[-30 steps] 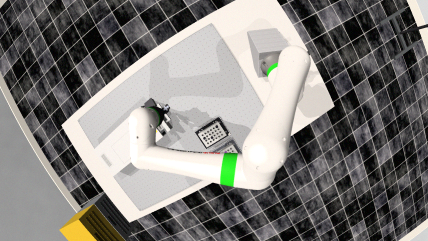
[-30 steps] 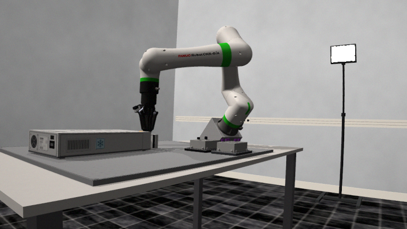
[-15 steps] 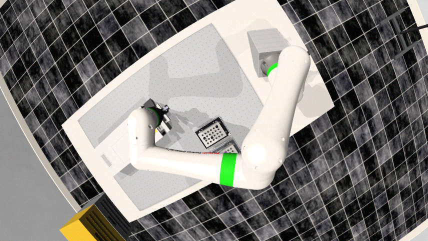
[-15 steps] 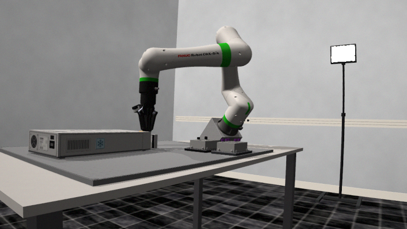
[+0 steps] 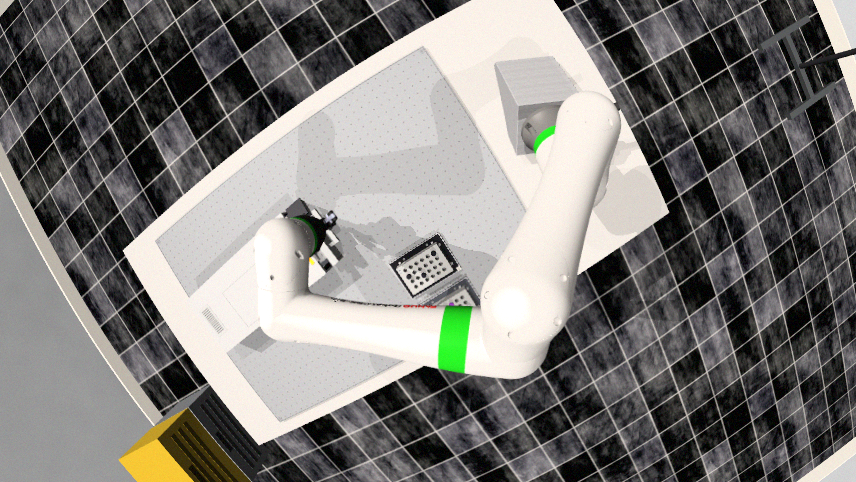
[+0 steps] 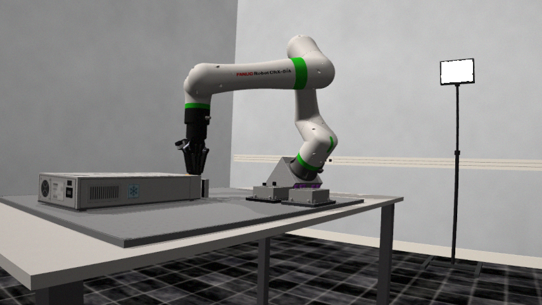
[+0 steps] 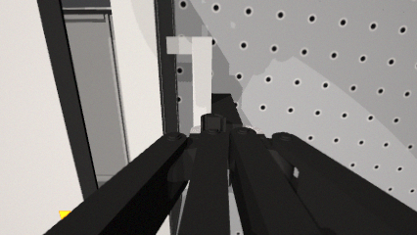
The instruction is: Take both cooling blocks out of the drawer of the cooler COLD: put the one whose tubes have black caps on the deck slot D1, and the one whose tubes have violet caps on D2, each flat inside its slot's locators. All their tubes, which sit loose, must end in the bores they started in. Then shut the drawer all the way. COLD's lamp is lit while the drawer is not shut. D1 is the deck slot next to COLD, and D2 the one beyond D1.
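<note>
Top view: my black two-finger pincer (image 5: 328,254) sits under my white wrist at the end of the flat grey cooler box (image 5: 239,293), over the grey perforated deck plate (image 5: 371,119). The grey cooling block with black-capped tubes (image 5: 424,265) lies in its dark-framed slot nearer the cooler, dark caps dotted across its bores; the second grey cooling block (image 5: 460,295) sits just beyond it, half hidden by my forearm. Red lettering on my forearm shows here but is unreadable. Exterior view: my white arm with green bands (image 6: 265,73) reads "FANUC Robot CRX-5iA". My pincer (image 6: 194,172) points straight down, fingertips pressed together with nothing between them, at the cooler's (image 6: 121,187) top edge by the small dark drawer front (image 6: 205,188), which sticks slightly out. The cooler's side carries a blue snowflake sticker (image 6: 133,190) and a small white label, text too small to read. Both blocks rest on the deck, the near one (image 6: 270,192) and the one with violet caps (image 6: 308,194) side by side. Wrist view: my fingers are shut together over a dark edge, dotted deck to the right; a yellow mark (image 7: 65,213) shows at lower left.
</note>
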Tool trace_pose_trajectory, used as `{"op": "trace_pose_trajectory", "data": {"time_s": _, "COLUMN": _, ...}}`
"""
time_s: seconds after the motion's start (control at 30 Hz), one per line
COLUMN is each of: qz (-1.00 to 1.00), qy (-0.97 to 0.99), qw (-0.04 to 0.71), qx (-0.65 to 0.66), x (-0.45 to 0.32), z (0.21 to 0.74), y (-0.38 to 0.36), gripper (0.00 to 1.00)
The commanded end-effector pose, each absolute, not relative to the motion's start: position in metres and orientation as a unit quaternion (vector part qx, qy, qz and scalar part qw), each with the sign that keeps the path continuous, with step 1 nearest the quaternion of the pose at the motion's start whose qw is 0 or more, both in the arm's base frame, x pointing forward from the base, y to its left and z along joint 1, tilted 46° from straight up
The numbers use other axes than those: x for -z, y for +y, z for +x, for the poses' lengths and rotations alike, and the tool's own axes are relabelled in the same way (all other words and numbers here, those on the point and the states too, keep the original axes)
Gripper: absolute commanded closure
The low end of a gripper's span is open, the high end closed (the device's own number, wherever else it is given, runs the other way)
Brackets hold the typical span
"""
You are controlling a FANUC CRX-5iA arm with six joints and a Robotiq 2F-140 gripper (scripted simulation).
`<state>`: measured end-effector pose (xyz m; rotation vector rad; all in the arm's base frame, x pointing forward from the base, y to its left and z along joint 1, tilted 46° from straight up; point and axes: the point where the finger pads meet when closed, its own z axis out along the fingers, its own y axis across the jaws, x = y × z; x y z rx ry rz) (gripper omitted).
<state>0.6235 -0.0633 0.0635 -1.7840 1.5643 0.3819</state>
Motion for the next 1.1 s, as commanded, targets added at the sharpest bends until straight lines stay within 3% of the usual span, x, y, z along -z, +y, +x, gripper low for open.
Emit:
{"op": "trace_pose_trajectory", "data": {"time_s": 0.0, "qz": -0.692, "qy": 0.607, "qw": 0.361, "qx": -0.147, "x": -0.0645, "z": 0.6245, "y": -0.0644, "gripper": 0.90}}
{"op": "trace_pose_trajectory", "data": {"time_s": 1.07, "qz": -0.692, "qy": 0.607, "qw": 0.361, "qx": -0.147, "x": -0.0675, "z": 0.6334, "y": -0.0644, "gripper": 0.90}}
